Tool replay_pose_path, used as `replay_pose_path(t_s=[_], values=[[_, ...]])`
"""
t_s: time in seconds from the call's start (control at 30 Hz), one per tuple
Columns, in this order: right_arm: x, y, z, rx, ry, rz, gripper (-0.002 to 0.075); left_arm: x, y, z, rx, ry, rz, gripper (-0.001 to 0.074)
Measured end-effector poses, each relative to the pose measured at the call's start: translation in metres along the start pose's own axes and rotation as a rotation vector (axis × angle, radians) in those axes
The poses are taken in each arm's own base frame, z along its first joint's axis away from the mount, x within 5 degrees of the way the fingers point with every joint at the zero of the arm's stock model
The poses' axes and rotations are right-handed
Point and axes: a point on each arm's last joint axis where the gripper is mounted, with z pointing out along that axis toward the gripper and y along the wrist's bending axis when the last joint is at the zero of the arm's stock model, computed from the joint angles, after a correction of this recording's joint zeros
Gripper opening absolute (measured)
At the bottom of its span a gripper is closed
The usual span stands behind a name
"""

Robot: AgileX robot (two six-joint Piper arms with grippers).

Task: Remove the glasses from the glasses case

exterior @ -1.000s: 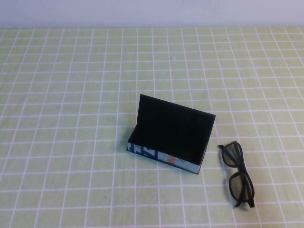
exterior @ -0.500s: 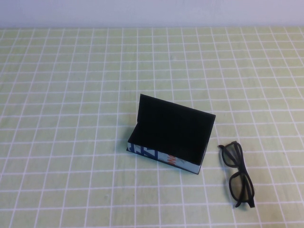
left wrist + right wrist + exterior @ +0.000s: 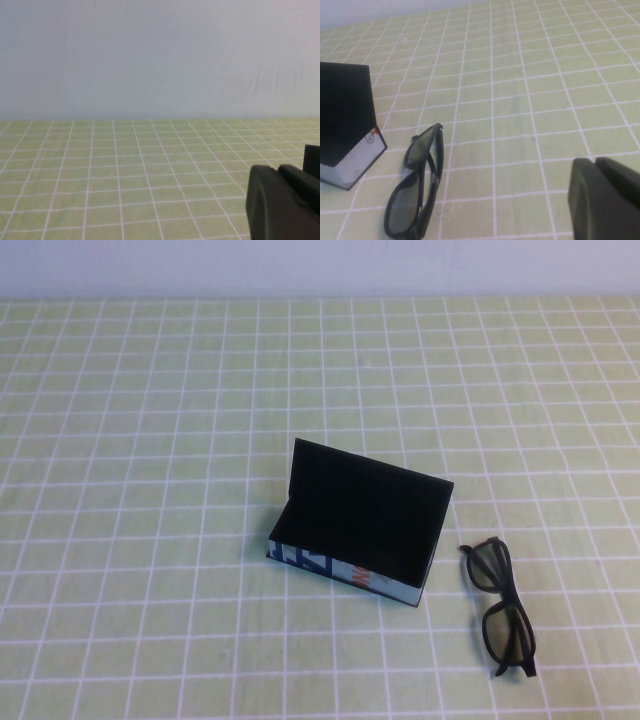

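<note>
The glasses case (image 3: 360,525) stands open in the middle of the table, its lid upright and its black inside showing nothing in it. Its printed front side (image 3: 330,567) faces me. The black glasses (image 3: 503,608) lie folded on the cloth just right of the case, outside it. In the right wrist view the glasses (image 3: 415,192) lie beside the case (image 3: 345,117). My right gripper (image 3: 595,161) is shut and empty, set back to the right of the glasses. My left gripper (image 3: 277,169) is shut and empty, high over bare cloth. Neither gripper shows in the high view.
A green cloth with a white grid (image 3: 150,440) covers the whole table. A pale wall (image 3: 320,265) runs along the far edge. A dark edge (image 3: 313,159) shows at the border of the left wrist view.
</note>
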Motion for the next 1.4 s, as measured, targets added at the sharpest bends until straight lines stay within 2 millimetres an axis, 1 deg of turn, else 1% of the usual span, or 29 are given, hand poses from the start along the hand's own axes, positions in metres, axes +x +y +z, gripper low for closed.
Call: replay_pose_path(t_s=[0.73,0.9,0.97,1.07,1.17,1.27,1.4], values=[[0.000,0.000,0.000,0.000,0.000,0.000,-0.0018,0.000,0.000,0.000,0.000,0.000,0.000,-0.0004],[0.000,0.000,0.000,0.000,0.000,0.000,-0.0018,0.001,0.001,0.000,-0.008,0.022,0.087,-0.0004],[0.000,0.000,0.000,0.000,0.000,0.000,-0.0018,-0.007,0.002,-0.001,-0.027,0.011,0.049,-0.0004],[0.000,0.000,0.000,0.000,0.000,0.000,-0.0018,-0.019,0.006,-0.002,-0.080,-0.032,0.038,-0.0004],[0.000,0.000,0.000,0.000,0.000,0.000,-0.0018,-0.022,0.008,-0.003,-0.106,-0.064,0.057,-0.0004],[0.000,0.000,0.000,0.000,0.000,0.000,-0.0018,-0.017,0.009,-0.002,-0.108,-0.057,0.019,-0.0004],[0.000,0.000,0.000,0.000,0.000,0.000,-0.0018,-0.003,0.010,-0.001,-0.113,-0.028,0.010,-0.0004]])
